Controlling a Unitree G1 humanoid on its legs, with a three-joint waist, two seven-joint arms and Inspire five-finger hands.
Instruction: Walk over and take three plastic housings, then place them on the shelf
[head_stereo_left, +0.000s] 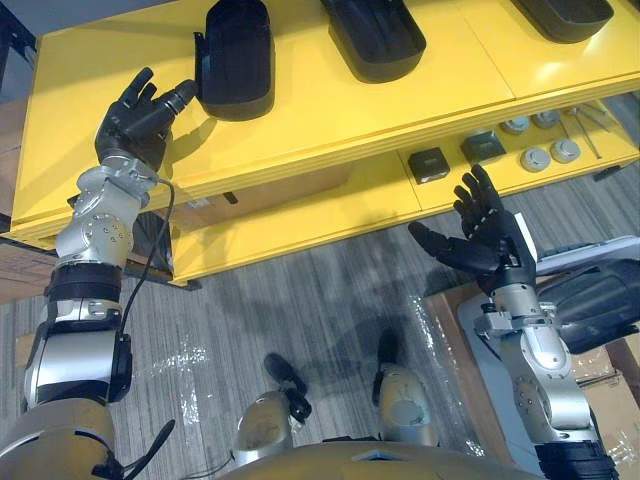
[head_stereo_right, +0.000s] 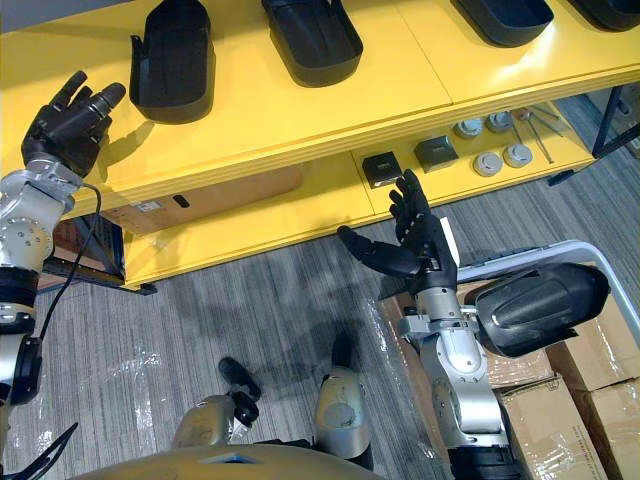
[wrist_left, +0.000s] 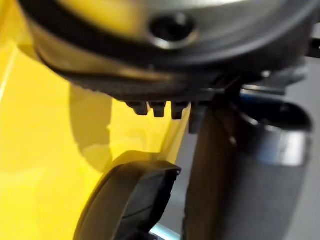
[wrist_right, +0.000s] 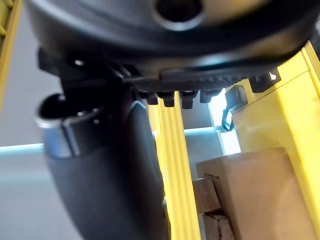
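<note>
We see the yellow shelf (head_stereo_left: 330, 120) running across from 9 to 2 o'clock, in two levels. Its top level carries black plastic housings in a row. The first housing (head_stereo_left: 238, 55) is at 11 o'clock, the second housing (head_stereo_left: 378, 35) at 12 and the third housing (head_stereo_left: 565, 12) at 1. A fourth housing (head_stereo_right: 615, 8) sits at the far corner of the right eye view. Each is a long, dark tub with rounded ends, lying hollow side up and apart from its neighbours. The first housing has a small upright tab on its left wall.

The lower level holds small parts at 1 to 2 o'clock: two black square blocks (head_stereo_left: 428, 163) and, just beside them, several round silver pieces (head_stereo_left: 535, 158). A cardboard box (head_stereo_right: 200, 195) sits on this level under the top board, at 11 o'clock.

At 4 o'clock a cart (head_stereo_left: 478, 335) holds a fifth housing (head_stereo_right: 540, 305), glossy and dark, with its rounded side towards us. It lies above stacked cartons (head_stereo_right: 575, 400).

Our left hand (head_stereo_left: 140, 110) is over the top level at 10 o'clock, fingers loosely straight and grasping nothing. Its thumb points at the first housing, just beside the left wall; we cannot tell whether it touches. Our right hand (head_stereo_left: 485, 235) hangs at 3 o'clock above the grey floor (head_stereo_left: 280, 300), in front of the lower level. It is spread wide and grasps nothing.
</note>
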